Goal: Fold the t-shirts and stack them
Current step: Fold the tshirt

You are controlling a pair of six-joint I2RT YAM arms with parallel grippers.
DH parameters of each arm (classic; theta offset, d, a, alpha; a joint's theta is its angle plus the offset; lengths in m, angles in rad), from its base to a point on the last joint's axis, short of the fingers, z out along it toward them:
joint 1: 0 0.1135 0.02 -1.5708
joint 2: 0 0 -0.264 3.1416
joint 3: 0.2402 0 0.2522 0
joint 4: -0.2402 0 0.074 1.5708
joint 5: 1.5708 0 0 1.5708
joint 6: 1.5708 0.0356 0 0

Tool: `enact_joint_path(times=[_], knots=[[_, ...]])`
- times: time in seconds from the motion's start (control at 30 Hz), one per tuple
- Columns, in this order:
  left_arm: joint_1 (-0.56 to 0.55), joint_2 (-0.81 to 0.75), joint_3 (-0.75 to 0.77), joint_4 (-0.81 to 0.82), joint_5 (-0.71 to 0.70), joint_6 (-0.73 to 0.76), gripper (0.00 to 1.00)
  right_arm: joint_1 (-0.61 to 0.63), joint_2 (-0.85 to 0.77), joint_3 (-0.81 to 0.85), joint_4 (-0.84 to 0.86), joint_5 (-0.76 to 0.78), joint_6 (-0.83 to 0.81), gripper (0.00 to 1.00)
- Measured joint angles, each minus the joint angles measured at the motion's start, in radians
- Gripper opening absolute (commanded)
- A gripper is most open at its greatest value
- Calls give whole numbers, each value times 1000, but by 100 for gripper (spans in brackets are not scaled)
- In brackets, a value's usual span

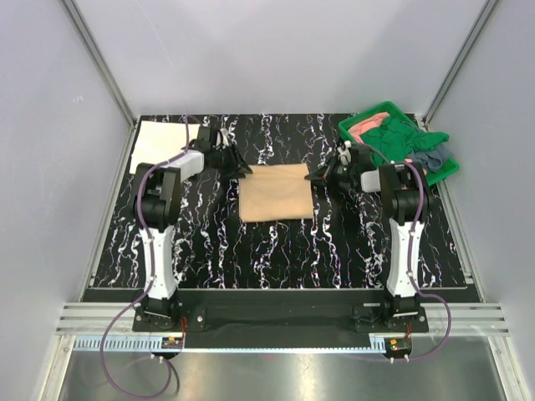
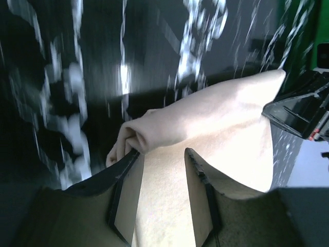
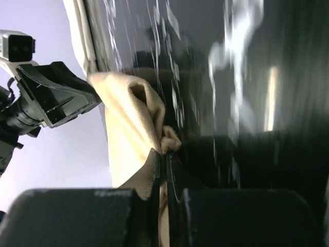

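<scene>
At table [image 1: 334,242] centre, tan t-shirt [image 1: 274,194]: L gripper [image 2: 162,153] jaws apart, far-left corner bunched betw. them; R gripper [image 3: 165,154] pinched closed on far-right corner.

No writing, label, brand mark, number or sign can be read in any of the three views, and both wrist views are blurred
</scene>
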Motion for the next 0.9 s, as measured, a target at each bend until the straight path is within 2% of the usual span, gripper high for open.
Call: enact_joint_path(times=[0.07,0.1,0.17,0.3,0.53,0.63,0.67,0.77,0.8,0.9], knots=[[-22,-71,-85,-18,-32,3,46,2,-67,-98,-12,5,0,13],[-34,-101,-123,-25,-44,3,47,3,-103,-148,-20,7,0,23],[-51,-149,-180,-40,-61,5,48,4,-159,-223,-33,9,-5,32],[-82,-219,-240,-84,-97,27,51,6,-217,-286,-41,0,-6,50],[-75,-275,-151,-201,-140,95,51,6,-374,-290,-295,101,-111,62],[-76,-295,-121,-217,-123,119,46,6,-473,-290,-402,145,-150,59],[-78,-297,-113,-221,-115,125,44,6,-497,-290,-423,153,-159,51],[-81,-291,-99,-228,-86,140,39,8,-569,-290,-479,158,-183,36],[-82,-283,-95,-231,-82,143,35,10,-584,-290,-490,157,-187,28],[-85,-240,-77,-235,-86,154,30,31,-603,-290,-512,139,-196,23]])
